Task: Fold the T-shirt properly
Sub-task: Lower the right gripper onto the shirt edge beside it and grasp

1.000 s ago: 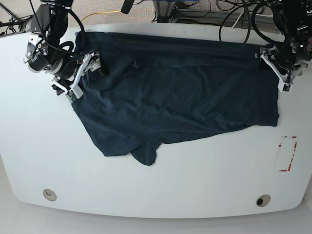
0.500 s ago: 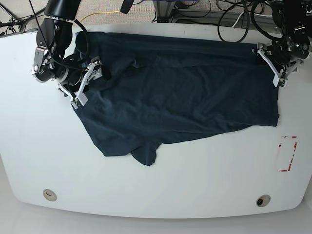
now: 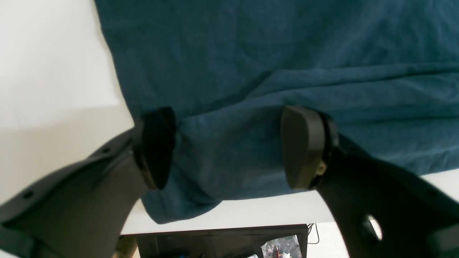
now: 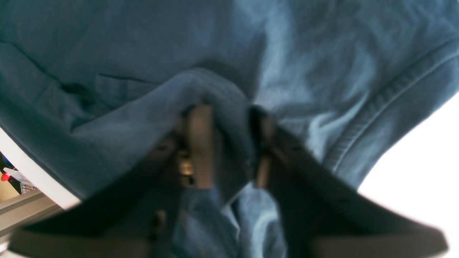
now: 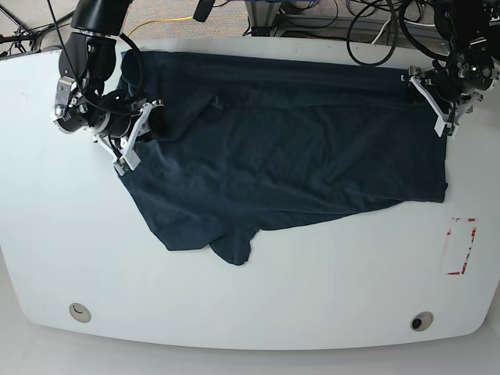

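Note:
The dark navy T-shirt (image 5: 281, 156) lies spread and wrinkled across the white table (image 5: 250, 297), one sleeve pointing toward the front edge. At the shirt's left end in the base view, my right gripper (image 5: 148, 123) is closing on a raised ridge of cloth. The right wrist view shows that fold of T-shirt (image 4: 107, 43) between the right gripper's closing fingers, near a stitched hem. My left gripper (image 5: 432, 98) hovers over the far right corner. It is open in the left wrist view (image 3: 229, 147), its pads (image 3: 154, 147) straddling flat T-shirt (image 3: 272, 53) without gripping.
A red-marked rectangle (image 5: 461, 246) sits on the table near the right edge. Two round holes (image 5: 78, 312) (image 5: 422, 321) lie by the front edge. Cables and equipment (image 5: 312, 16) run behind the table's far edge.
My right gripper has gone from wide open to partly closed around a ridge of cloth at the shirt's left end. The left arm has drifted slightly toward the far edge, still open.

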Controlling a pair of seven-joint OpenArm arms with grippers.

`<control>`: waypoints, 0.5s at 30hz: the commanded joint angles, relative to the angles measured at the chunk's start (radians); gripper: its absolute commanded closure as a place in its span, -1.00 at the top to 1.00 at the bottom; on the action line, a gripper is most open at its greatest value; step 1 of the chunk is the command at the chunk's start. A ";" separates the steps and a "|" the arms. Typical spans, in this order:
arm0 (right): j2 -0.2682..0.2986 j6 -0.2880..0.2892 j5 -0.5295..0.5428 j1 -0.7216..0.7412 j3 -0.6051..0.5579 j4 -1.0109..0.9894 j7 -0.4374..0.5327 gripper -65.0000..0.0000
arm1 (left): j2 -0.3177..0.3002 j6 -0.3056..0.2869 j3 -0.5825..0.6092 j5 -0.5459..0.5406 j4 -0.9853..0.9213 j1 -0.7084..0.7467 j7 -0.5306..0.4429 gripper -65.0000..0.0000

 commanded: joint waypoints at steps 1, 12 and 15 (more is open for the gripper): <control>0.009 0.002 0.021 0.011 0.008 0.020 0.012 -0.85 | -0.017 -0.001 -0.006 -0.005 0.014 -0.004 -0.008 0.32; 0.006 0.002 0.021 0.009 0.009 0.135 0.011 -1.00 | -0.017 -0.001 -0.006 -0.005 0.014 -0.002 -0.008 0.32; 0.005 0.002 0.021 0.015 0.006 0.161 0.011 -1.00 | -0.017 -0.001 -0.006 -0.005 0.014 -0.002 -0.008 0.32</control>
